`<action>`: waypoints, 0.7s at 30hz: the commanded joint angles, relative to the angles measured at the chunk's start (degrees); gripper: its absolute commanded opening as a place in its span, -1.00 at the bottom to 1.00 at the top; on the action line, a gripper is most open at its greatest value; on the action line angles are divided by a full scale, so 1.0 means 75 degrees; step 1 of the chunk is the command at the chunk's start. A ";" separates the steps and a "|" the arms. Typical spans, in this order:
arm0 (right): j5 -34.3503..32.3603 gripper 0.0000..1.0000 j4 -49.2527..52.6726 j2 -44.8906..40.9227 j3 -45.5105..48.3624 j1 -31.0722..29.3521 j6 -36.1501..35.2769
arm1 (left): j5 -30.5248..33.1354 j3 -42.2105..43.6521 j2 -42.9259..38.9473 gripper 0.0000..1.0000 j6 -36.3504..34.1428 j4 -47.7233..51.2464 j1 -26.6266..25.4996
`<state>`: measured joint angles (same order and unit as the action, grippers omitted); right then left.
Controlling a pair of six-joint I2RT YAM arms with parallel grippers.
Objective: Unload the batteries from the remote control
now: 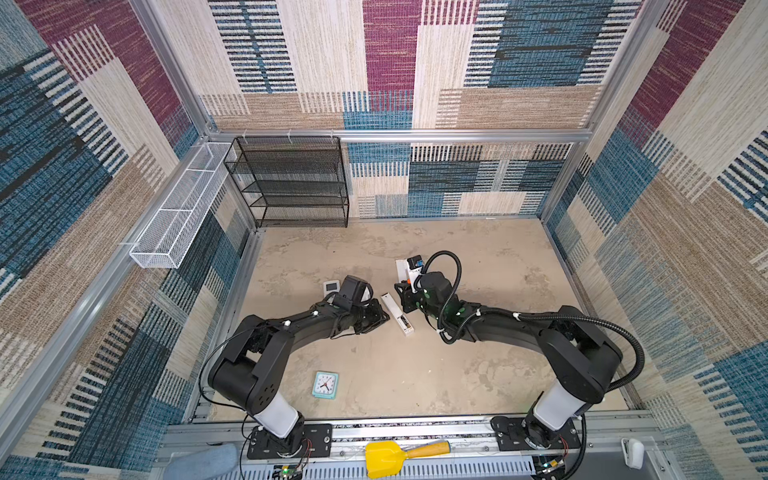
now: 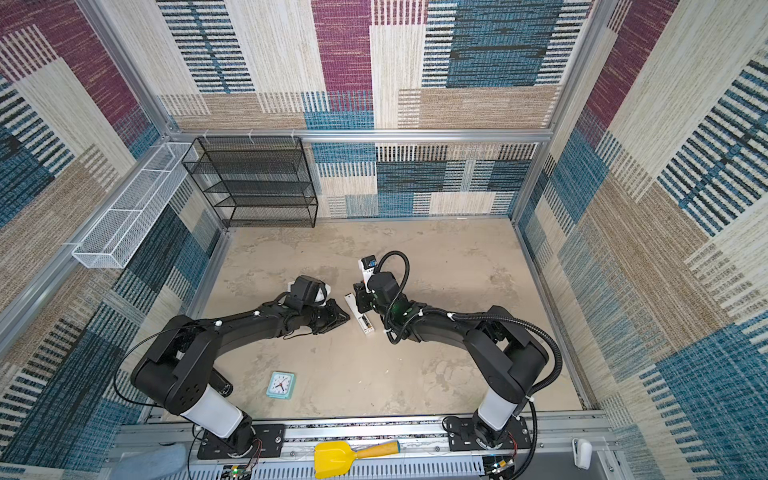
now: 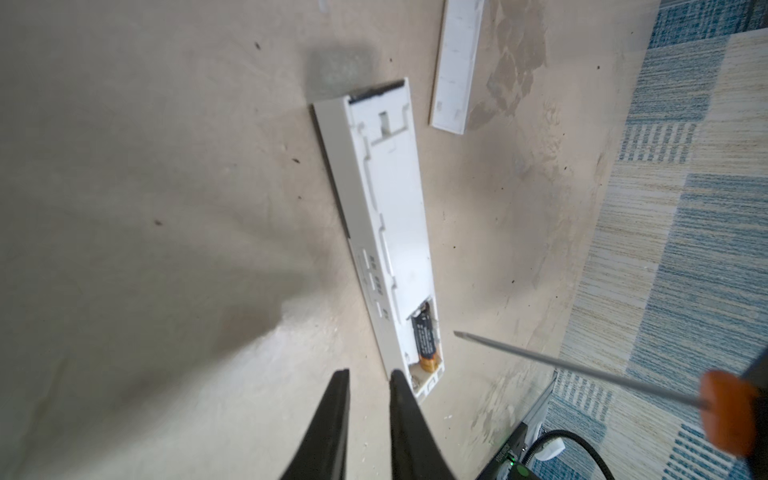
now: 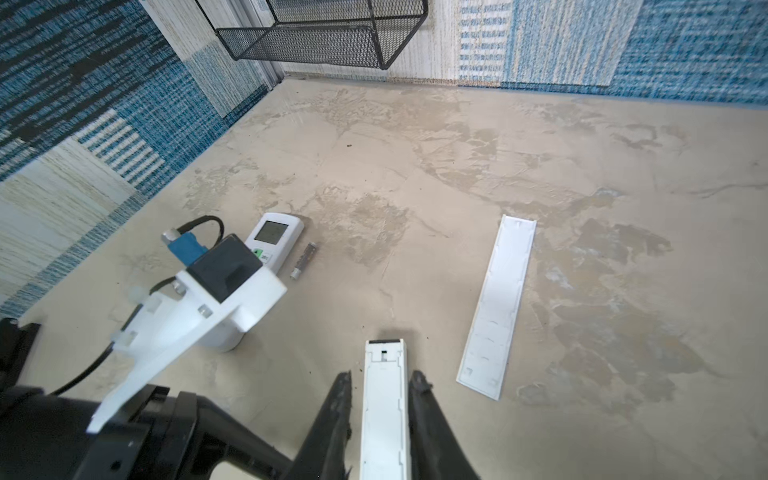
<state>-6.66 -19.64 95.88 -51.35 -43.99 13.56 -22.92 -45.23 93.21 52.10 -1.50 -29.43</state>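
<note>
Open-backed remote control (image 3: 374, 216) at the middle of the worktop (image 1: 478, 374), bare room toward every wall.
The right tool (image 4: 381, 376) holds a screwdriver; the left tool (image 3: 369, 374), slightly parted and empty, sits at its battery end. 1 cover (image 4: 496, 307) lies alongside. 1 seated battery (image 3: 426, 336), print unreadable; 1 loose battery (image 4: 305, 259) well apart.

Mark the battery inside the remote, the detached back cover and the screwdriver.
battery (image 3: 424, 340): left wrist view, on its dark label.
back cover (image 4: 497, 303): right wrist view, middle of its inner face.
screwdriver (image 3: 582, 369): left wrist view, on the metal shaft.
</note>
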 commanded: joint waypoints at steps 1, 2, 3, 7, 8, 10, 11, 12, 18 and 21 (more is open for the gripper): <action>-0.0216 -1.00 -0.0287 0.0000 -0.0055 -0.0030 -0.0607 | -0.0008 0.0013 0.0165 -0.57 0.0530 -0.0755 -0.0230; -0.0170 -1.00 -0.0299 0.0001 -0.0049 -0.0030 -0.0682 | -0.0020 0.0028 0.0212 -0.57 0.0598 -0.0872 -0.0264; -0.0094 -1.00 -0.0300 -0.0010 -0.0035 -0.0030 -0.0723 | -0.0026 0.0050 0.0259 -0.57 0.0673 -0.0981 -0.0304; 0.0258 -1.00 -0.0438 -0.0034 0.0088 -0.0036 -0.0812 | -0.0038 0.0012 0.0398 -0.57 0.0777 -0.1125 -0.0374; 0.0337 -1.00 -0.0458 -0.0037 0.0099 -0.0031 -0.0793 | -0.0027 0.0002 0.0418 -0.57 0.0780 -0.1132 -0.0374; 0.0411 -1.00 -0.0484 -0.0037 0.0145 -0.0042 -0.0738 | -0.0026 -0.0024 0.0458 -0.57 0.0777 -0.1128 -0.0389; 0.0440 -1.00 -0.0496 -0.0033 0.0167 -0.0041 -0.0721 | -0.0002 -0.0021 0.0471 -0.57 0.0783 -0.1128 -0.0388; 0.0463 -1.00 -0.0510 -0.0026 0.0190 -0.0041 -0.0707 | 0.0003 -0.0027 0.0477 -0.57 0.0778 -0.1122 -0.0388; 0.0581 -1.00 -0.0578 0.0027 0.0312 -0.0051 -0.0695 | -0.0018 -0.0062 0.0633 -0.58 0.0765 -0.1125 -0.0400; 0.0629 -1.00 -0.0592 0.0049 0.0349 -0.0053 -0.0691 | 0.0020 -0.0045 0.0690 -0.58 0.0766 -0.1136 -0.0400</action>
<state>-2.94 -21.63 96.12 -48.88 -44.34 8.56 -22.87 -45.25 97.97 57.28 -8.91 -32.38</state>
